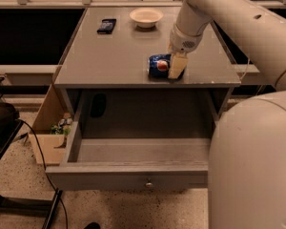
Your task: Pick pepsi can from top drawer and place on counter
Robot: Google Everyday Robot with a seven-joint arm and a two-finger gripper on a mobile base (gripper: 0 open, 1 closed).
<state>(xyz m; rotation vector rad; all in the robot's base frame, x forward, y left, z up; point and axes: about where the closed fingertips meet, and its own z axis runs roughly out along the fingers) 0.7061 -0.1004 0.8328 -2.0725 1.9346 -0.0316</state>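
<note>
We have the pepsi can (158, 66) on its side on the counter (109, 56), centre-right of frame near the front edge, long axis left-right. The gripper (174, 68) is at its right end, touching it; clamped or released, we can't tell. Top drawer (133, 174) is open below. Can lies left of the tool, so we'd retreat up-right.

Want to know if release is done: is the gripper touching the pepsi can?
Touching. The camera view shows the gripper against the pepsi can's right end on the counter, no gap visible.
</note>
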